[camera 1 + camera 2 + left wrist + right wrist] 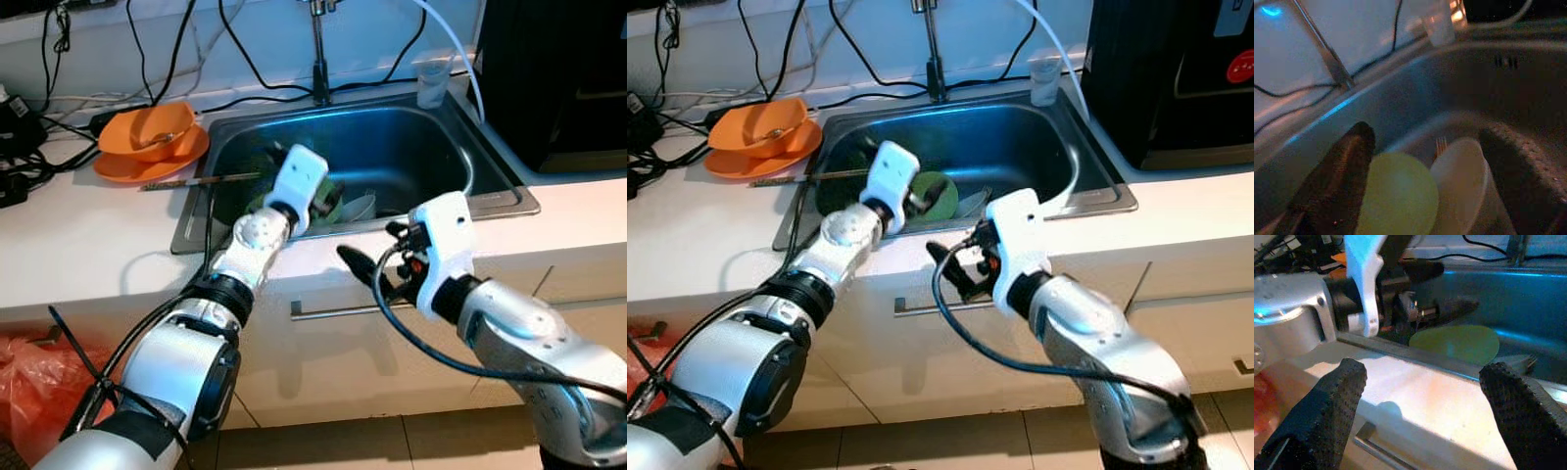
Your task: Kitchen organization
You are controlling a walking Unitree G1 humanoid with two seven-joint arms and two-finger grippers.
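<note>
In the steel sink a green plate lies beside a white cup and a fork. My left gripper reaches over the sink's front rim, just above the plate. Its fingers stand open, and the left wrist view has the green plate and white cup between them. My right gripper hovers open in front of the counter edge, a little right of the left arm, holding nothing. It faces the sink and the green plate.
An orange bowl on an orange plate sits left of the sink, with a thin stick across the rim. A faucet and clear cup stand behind. A black appliance stands to the right. Cables trail along the back left.
</note>
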